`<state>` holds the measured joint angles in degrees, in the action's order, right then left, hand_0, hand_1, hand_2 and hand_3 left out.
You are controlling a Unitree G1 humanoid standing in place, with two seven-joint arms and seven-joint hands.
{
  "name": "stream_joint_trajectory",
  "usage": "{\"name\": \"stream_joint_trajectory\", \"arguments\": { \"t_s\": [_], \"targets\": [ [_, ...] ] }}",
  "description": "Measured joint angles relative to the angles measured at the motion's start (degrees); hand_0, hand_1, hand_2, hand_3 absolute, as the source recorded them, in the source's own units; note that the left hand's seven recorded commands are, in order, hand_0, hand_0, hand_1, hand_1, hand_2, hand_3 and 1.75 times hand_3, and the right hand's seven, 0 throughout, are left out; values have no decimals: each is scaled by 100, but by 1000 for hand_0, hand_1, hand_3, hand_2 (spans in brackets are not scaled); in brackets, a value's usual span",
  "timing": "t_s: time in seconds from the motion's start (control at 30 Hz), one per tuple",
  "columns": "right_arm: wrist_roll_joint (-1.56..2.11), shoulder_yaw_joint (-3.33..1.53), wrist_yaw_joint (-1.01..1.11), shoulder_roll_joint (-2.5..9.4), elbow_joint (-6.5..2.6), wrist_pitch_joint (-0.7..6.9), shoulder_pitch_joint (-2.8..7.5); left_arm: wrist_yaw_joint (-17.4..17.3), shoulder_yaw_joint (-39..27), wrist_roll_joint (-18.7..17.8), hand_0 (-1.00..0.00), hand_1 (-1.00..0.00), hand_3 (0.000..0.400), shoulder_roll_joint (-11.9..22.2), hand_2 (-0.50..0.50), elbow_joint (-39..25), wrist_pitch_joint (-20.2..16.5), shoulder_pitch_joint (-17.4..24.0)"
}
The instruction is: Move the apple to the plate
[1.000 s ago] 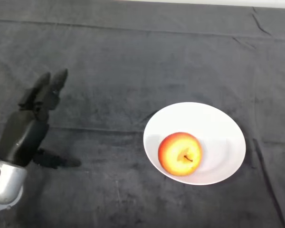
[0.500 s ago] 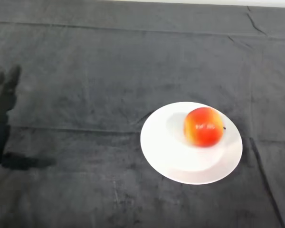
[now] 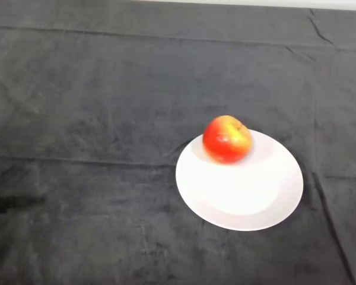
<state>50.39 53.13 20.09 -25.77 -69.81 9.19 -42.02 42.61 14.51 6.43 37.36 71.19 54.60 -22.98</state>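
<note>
A red and yellow apple [image 3: 227,139] rests on the white plate [image 3: 240,190], at the plate's far left rim, with its stem end turned up and to the right. The plate lies right of the middle of the dark cloth. Only the thumb of the robot shows in the head view.
The dark cloth [image 3: 95,107] covers the whole table, with creases near the far right corner [image 3: 317,24] and beside the plate's right edge [image 3: 323,196]. The hand's blurred dark thumb shows at the left edge.
The hand has withdrawn to the left and almost left the view. The apple has rolled on the plate, from its near left to the far right, then to the far left rim.
</note>
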Motion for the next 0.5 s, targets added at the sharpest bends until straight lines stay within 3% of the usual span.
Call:
{"name": "stream_joint_trajectory", "arguments": {
  "t_s": [0.5],
  "targets": [
    [0,0,0,0,0,0,0,-582,-1232,-1246,0,0,0,-25,0,0,-345,288]
  ]
}}
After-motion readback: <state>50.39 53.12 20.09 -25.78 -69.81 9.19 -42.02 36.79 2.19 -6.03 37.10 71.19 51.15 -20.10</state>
